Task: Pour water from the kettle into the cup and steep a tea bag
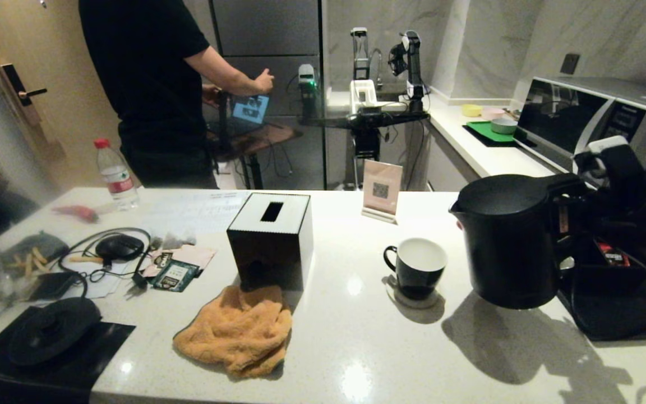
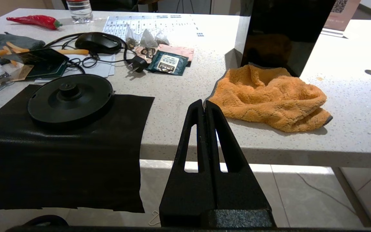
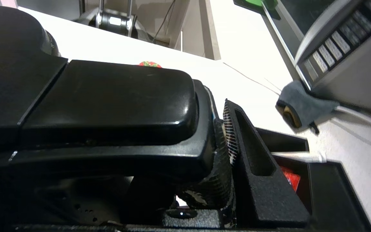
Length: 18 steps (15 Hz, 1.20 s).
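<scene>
The black kettle (image 1: 511,241) is on the right side of the white worktop (image 1: 356,348), lifted a little, with its shadow under it. The right end effector (image 3: 227,141) is closed on the kettle's handle (image 3: 108,100); in the head view the dark arm blends with the handle, so the grip is hard to make out there. The cup (image 1: 417,266) sits on a small coaster just left of the kettle. You cannot see into it well. The left end effector (image 2: 204,106) hangs off the worktop's front edge, fingers pressed together, holding nothing. Small pale pouches (image 2: 147,38) by the black mouse (image 2: 98,42) may be tea bags.
</scene>
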Available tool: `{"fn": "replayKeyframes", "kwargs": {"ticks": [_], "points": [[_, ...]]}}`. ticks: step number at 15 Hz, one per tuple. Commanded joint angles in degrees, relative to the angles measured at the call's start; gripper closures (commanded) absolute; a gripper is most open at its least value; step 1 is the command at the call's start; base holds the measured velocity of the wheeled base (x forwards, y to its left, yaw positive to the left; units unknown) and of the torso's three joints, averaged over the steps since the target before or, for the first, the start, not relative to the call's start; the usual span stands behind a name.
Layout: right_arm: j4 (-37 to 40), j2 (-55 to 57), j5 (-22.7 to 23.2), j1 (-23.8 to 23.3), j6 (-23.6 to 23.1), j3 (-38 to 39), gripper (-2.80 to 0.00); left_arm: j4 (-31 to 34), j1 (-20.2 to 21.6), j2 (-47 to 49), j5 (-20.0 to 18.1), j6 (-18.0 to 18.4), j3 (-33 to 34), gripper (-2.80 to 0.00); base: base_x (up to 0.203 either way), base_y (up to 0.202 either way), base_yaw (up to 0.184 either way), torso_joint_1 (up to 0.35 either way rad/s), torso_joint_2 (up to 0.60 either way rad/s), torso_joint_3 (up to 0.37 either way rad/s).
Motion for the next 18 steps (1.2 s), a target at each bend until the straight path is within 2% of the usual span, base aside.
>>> {"fn": "replayKeyframes", "kwargs": {"ticks": [1, 8, 11, 16, 18], "points": [[-0.09, 1.23, -0.14, 0.30, -1.37, -1.05, 0.00, 0.02, 0.00, 0.00, 0.00, -0.01, 0.00, 0.00, 0.000, 0.000, 0.000, 0.000, 0.00, 0.000], [-0.07, 2.86, -0.69, 0.30, -6.30, -2.15, 0.00, 0.02, 0.00, 0.00, 0.00, -0.01, 0.00, 0.00, 0.000, 0.000, 0.000, 0.000, 0.00, 0.000], [0.08, 3.97, -2.19, 0.30, -8.74, -4.21, 0.00, 0.02, 0.00, 0.00, 0.00, -0.01, 0.00, 0.00, 0.000, 0.000, 0.000, 0.000, 0.00, 0.000], [-0.26, 5.92, -2.25, 0.36, -11.58, -6.90, 0.00, 0.02, 0.00, 0.00, 0.00, -0.01, 0.00, 0.00, 0.000, 0.000, 0.000, 0.000, 0.00, 0.000], [-0.33, 6.24, -2.17, 0.30, -14.08, -7.86, 0.00, 0.02, 0.00, 0.00, 0.00, -0.01, 0.00, 0.00, 0.000, 0.000, 0.000, 0.000, 0.00, 0.000]]}}
